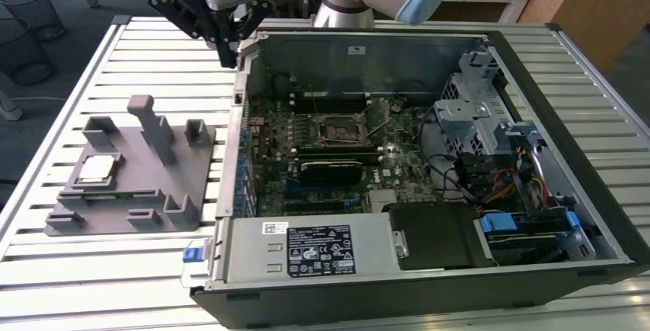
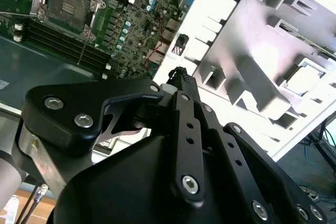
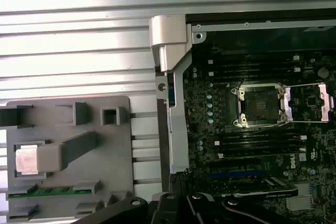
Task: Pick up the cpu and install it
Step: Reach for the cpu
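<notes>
The black claw [image 1: 230, 58] hangs above the slatted metal table [image 1: 152, 65], just outside the far corner of the open computer case [image 1: 406, 61] on the exterior view's left; its fingers look drawn narrow to a single tip and hold nothing. Inside the case, the motherboard's processor socket [image 1: 340, 127] stands open and bare. The cpu [image 1: 97, 167], a small silvery square, lies flat in a recess of the grey plastic fixture [image 1: 132, 194] on the table beside the case, well apart from the claw, towards the exterior view's left.
</notes>
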Controlling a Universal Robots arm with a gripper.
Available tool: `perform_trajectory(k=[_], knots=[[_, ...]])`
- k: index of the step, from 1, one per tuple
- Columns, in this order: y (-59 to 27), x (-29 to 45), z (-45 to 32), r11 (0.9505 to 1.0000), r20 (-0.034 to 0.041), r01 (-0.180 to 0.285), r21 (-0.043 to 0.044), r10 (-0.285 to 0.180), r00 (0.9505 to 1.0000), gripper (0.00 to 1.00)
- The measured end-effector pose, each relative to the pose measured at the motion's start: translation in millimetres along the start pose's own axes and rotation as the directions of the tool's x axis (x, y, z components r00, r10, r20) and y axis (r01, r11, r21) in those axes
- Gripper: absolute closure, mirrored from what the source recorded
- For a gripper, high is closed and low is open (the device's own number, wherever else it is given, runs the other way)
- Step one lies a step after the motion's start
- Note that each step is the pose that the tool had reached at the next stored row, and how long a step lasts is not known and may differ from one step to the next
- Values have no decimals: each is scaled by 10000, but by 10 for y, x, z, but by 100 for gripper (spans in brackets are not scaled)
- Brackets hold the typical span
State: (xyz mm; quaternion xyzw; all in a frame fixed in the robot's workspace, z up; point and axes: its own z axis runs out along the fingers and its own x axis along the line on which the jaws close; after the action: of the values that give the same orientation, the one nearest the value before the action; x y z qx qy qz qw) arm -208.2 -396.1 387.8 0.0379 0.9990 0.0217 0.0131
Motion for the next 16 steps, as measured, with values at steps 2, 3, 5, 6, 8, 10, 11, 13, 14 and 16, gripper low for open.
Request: perform_trajectory(k=[2, 3, 5, 6, 8, 10, 11, 13, 14, 16], knots=[[0, 11, 1, 10000, 0, 1, 0, -1, 10000, 89], [-1, 17, 1, 10000, 0, 0, -1, 0, 10000, 89], [-1, 28, 1, 10000, 0, 0, 0, 0, 10000, 89], [-1, 33, 1, 10000, 0, 0, 0, 0, 10000, 89], [-1, 43, 2, 10000, 0, 1, 0, -1, 10000, 89], [-1, 54, 3, 10000, 0, 0, 0, 0, 10000, 89], [-1, 59, 3, 10000, 0, 0, -1, 0, 10000, 89], [-1, 70, 3, 10000, 0, 0, -1, 0, 10000, 89], [-1, 75, 4, 10000, 0, 0, -1, 0, 10000, 89], [-2, 86, 4, 10000, 0, 0, 0, 0, 10000, 89]])
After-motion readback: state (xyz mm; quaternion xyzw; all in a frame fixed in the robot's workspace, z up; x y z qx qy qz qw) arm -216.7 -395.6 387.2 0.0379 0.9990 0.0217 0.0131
